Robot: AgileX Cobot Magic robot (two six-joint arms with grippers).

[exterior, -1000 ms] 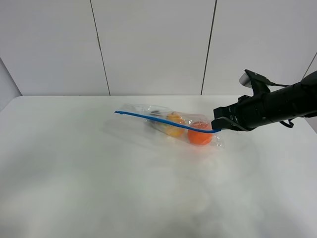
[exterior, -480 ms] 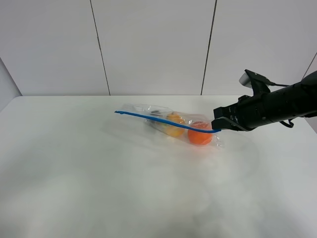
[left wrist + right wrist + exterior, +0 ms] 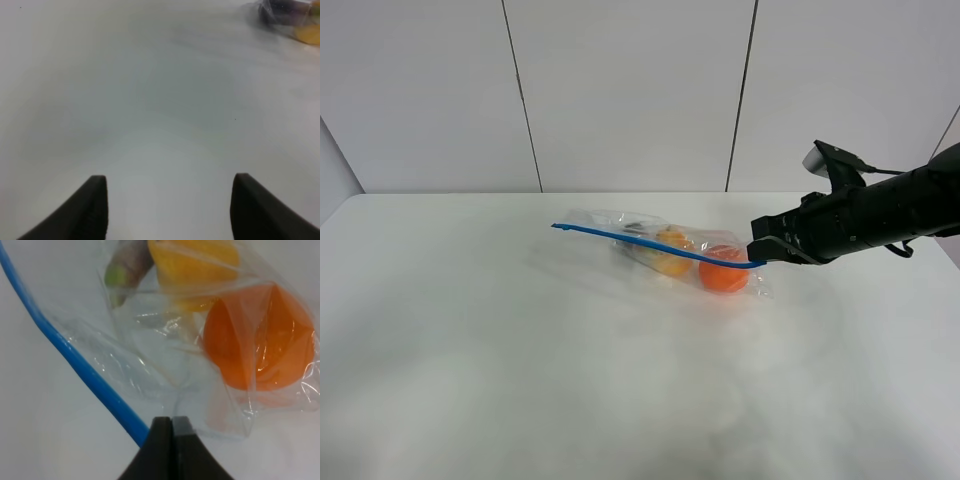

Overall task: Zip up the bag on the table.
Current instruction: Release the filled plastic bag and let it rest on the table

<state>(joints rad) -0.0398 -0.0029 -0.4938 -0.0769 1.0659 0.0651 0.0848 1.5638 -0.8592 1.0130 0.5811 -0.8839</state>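
The bag (image 3: 665,250) lies on the table (image 3: 520,380) toward the back middle, clear plastic with orange, yellow and purple toy produce inside. Its blue zipper strip (image 3: 650,243) runs from the left end to the right. My right gripper (image 3: 761,258) is shut on the right end of the strip; in the right wrist view the closed fingertips (image 3: 171,427) pinch the strip (image 3: 75,357) beside the orange toy (image 3: 260,340). My left gripper (image 3: 167,200) is open and empty over bare table, with a corner of the bag (image 3: 290,17) far off.
A white panelled wall (image 3: 630,90) stands behind the table. The right arm (image 3: 880,215) reaches in from the right edge.
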